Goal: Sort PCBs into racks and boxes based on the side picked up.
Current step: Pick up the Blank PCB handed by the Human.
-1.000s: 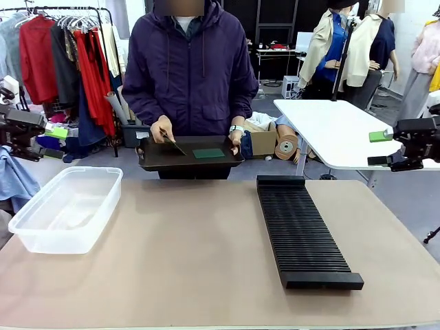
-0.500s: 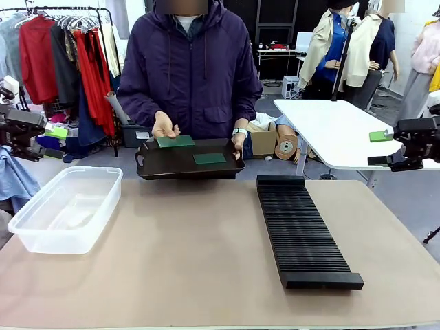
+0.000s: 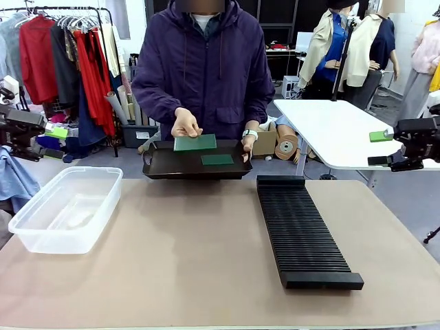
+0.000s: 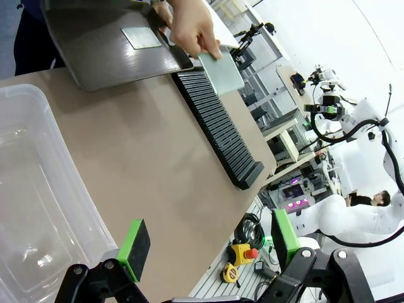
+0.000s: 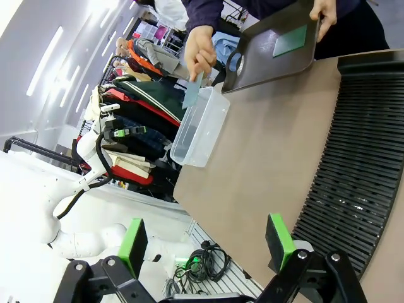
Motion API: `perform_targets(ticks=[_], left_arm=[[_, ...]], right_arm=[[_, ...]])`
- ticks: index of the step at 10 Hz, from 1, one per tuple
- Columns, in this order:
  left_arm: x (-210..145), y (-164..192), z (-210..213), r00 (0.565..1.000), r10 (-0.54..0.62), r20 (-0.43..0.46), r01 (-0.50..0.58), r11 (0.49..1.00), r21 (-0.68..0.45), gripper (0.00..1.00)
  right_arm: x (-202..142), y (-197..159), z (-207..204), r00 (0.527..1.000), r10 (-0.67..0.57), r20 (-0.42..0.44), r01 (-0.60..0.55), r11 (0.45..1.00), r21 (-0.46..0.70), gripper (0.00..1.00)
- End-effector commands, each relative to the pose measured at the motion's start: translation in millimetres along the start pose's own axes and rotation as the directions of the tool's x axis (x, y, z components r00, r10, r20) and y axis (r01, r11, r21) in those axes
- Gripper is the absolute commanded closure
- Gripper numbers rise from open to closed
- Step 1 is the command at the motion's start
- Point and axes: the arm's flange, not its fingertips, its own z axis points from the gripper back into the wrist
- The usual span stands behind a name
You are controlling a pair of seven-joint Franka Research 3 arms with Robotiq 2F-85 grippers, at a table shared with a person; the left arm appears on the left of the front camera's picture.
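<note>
A person at the far edge holds a dark tray (image 3: pixel 165 167) with one green PCB (image 3: pixel 217 159) lying on it. The person's other hand holds a second PCB (image 3: pixel 194 142) just above the tray. The black slotted rack (image 3: pixel 302 230) lies on the right of the table and the clear box (image 3: pixel 65 210) stands on the left. My left gripper (image 3: pixel 41 137) hovers open off the left edge and my right gripper (image 3: pixel 379 148) open off the right edge, both far from the boards. In the left wrist view the left gripper (image 4: pixel 208 243) is open beside the box (image 4: pixel 38 189), with the held PCB (image 4: pixel 221 71) far ahead.
A white side table (image 3: pixel 337 130) stands behind the right end of my table. A clothes rail (image 3: pixel 69 62) is at the back left. Bare tan tabletop (image 3: pixel 192 247) lies between box and rack. In the right wrist view the right gripper (image 5: pixel 206 243) is open off the table's right edge.
The person turned the held PCB flat and now holds it out over the tray. Person and tray shifted slightly right. Neither arm moved.
</note>
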Motion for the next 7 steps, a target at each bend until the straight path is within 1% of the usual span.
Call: perform_targets(ticks=[1,7], left_arm=[[-0.7,-0.1,0.8,1.000,0.002,-0.002,-0.002,1.000,-0.009,0.00],[-0.7,-0.1,0.8,1.000,0.002,-0.002,-0.002,1.000,-0.009,0.00]], right_arm=[[1.2,1.2,-0.3,1.000,-0.002,0.007,0.002,1.000,0.010,0.00],[1.2,1.2,-0.3,1.000,-0.002,0.007,0.002,1.000,0.010,0.00]])
